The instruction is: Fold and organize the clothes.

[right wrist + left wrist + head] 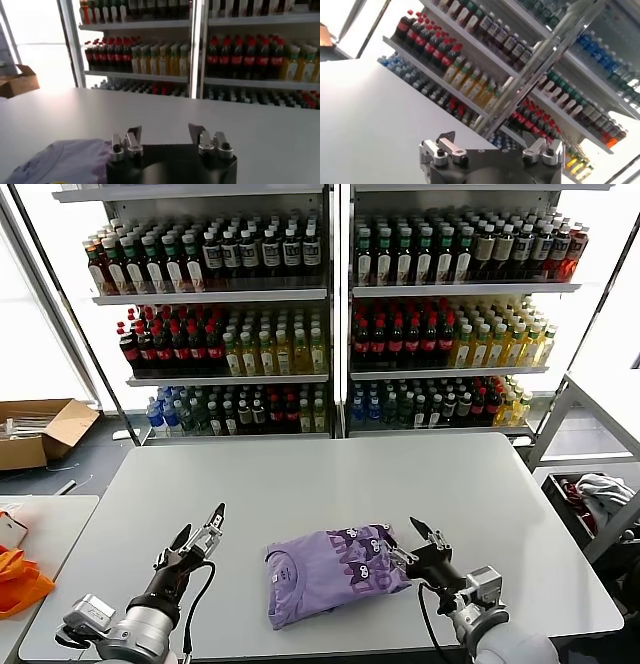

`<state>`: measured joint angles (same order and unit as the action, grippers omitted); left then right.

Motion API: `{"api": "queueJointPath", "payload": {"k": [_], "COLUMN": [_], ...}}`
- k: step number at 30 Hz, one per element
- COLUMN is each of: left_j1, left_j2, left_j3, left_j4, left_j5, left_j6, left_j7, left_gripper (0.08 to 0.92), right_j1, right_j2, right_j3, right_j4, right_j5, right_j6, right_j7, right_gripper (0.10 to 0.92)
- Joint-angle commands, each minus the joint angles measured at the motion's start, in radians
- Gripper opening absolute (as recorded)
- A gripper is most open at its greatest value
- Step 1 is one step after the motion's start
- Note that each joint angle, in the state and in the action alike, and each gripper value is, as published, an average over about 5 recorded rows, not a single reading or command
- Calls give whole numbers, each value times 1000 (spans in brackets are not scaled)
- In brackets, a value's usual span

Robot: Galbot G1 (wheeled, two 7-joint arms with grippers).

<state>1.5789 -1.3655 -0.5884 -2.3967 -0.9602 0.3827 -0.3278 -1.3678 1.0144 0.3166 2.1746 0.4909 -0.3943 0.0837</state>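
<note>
A lavender T-shirt (325, 572) lies folded into a compact bundle near the front middle of the grey table (300, 474), its dark purple cartoon print showing along the right side. My right gripper (403, 539) is open and empty, raised just off the shirt's right edge. In the right wrist view the shirt (60, 162) shows beside the open gripper (165, 131). My left gripper (202, 530) is open and empty, lifted above the table left of the shirt. In the left wrist view the gripper (489, 140) points at bare table and the shelves.
Drink shelves (330, 314) stand behind the table. A cardboard box (40, 432) sits on the floor at the far left. A side table (30, 534) with an orange item (18, 579) is at the left. A bin with cloth (600, 496) is at the right.
</note>
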Motion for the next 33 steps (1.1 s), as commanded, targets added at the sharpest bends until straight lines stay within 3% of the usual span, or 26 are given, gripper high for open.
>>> {"api": "queueJointPath", "payload": {"k": [1,7,16,27,33], "left_j1": [16,21,17,18,12], "left_j2": [-4,-19,-28,-20,-14], "left_j3": [1,4,6,3,8], "left_j4": [-8,-7,6,9,13], "left_j5": [6,8,12,11,20], "left_j6": [0,1,0,-2,-2], "left_j7": [0,2,6,8,18], "left_gripper": [823,823,823,823,822], "right_j1": [122,105,38,69,136], "right_j2": [152,179,141,124,191], "right_j3": [-230,-252,-241,-210,-317], "right_j4": [-144,-245,-277,-73,-187], "right_j5": [-140,-186,-154,-121,-234], "right_j6": [80,77,71,188,200], "right_j7": [46,93,81,65,56], "right_gripper": [712,817,823,823,823]}}
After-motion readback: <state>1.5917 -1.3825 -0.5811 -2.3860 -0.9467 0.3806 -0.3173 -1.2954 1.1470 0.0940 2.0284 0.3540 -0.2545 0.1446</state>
